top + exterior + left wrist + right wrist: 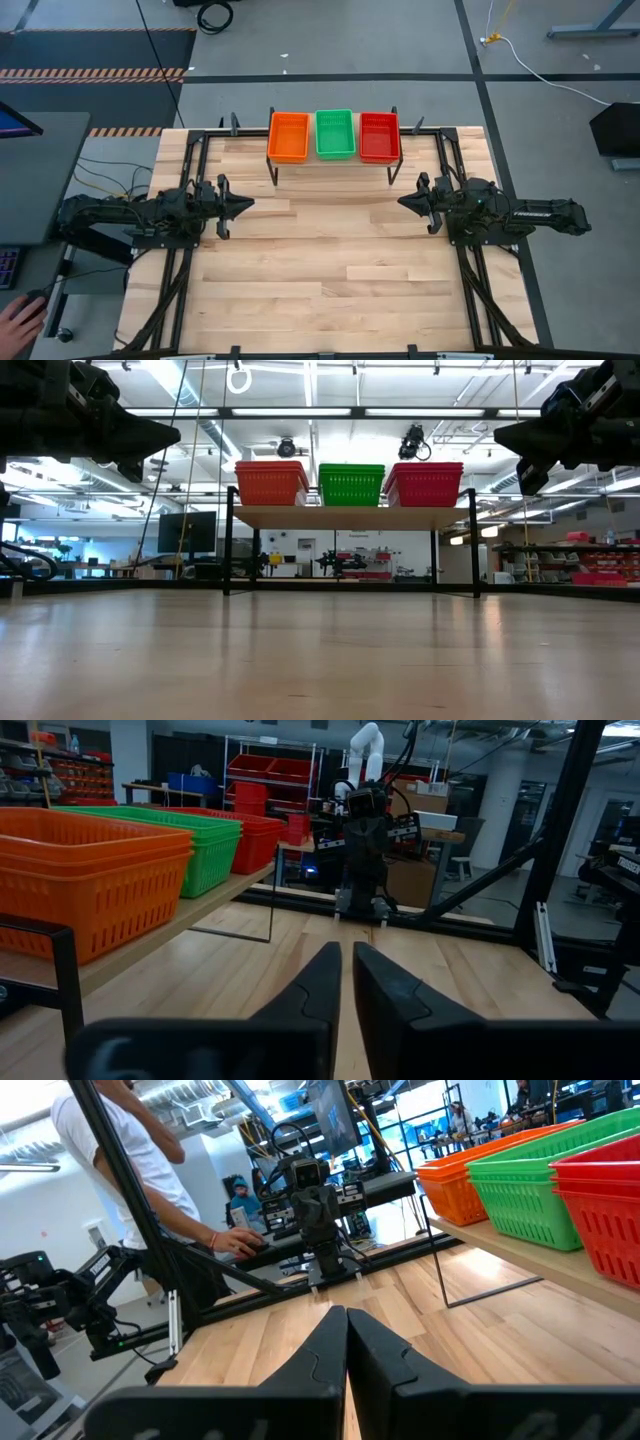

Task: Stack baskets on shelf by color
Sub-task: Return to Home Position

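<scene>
Tabletop (320, 270): bare wood planks in front of the shelf.
Left gripper (243, 204): held above the tabletop, in front of the shelf and out past its orange end, tip aimed at the right gripper. Fingers (318, 988) drawn in to a thin slit, nothing between them.
Right gripper (403, 201): held above the tabletop, in front of the shelf near its red end, tip aimed at the left gripper. Fingers (322, 1352) pressed together, nothing held.
Shelf (350, 517): stands at the far edge of the tabletop, wooden top on thin black legs.
Orange baskets (289, 136): nested stack on the shelf top, at the end nearest the left arm.
Green baskets (335, 133): nested stack at the middle of the shelf top, just beside both neighbours.
Red baskets (380, 136): nested stack at the end nearest the right arm.
Person (125, 1150): white shirt, off the table beyond the shelf's orange end, behind the left arm.
</scene>
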`<state>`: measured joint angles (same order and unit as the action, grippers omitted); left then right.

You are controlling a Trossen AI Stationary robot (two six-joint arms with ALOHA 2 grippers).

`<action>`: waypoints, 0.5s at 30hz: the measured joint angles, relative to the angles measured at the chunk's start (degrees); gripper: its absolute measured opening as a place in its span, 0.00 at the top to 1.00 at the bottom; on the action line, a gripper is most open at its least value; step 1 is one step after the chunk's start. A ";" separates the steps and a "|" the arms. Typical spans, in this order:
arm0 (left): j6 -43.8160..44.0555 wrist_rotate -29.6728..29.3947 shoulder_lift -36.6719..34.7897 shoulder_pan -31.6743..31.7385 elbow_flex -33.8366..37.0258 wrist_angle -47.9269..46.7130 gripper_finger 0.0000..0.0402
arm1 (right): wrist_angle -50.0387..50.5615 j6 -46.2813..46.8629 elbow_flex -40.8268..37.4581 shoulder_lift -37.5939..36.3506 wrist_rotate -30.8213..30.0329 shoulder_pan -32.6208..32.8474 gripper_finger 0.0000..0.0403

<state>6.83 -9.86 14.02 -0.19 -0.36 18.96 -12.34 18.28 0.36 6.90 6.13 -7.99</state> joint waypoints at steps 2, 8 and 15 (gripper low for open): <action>0.00 0.02 -0.01 0.01 -0.01 0.00 0.90 | 0.00 -0.01 0.00 0.00 0.02 0.00 0.97; 0.00 -0.01 0.00 0.00 -0.01 0.00 0.91 | 0.00 0.00 0.00 0.00 0.00 0.00 0.97; 0.00 0.02 -0.02 0.00 0.00 0.00 0.93 | 0.00 -0.01 0.00 -0.01 0.00 0.00 0.97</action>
<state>6.83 -9.85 14.00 -0.19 -0.36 18.96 -12.34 18.27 0.36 6.89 6.13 -7.99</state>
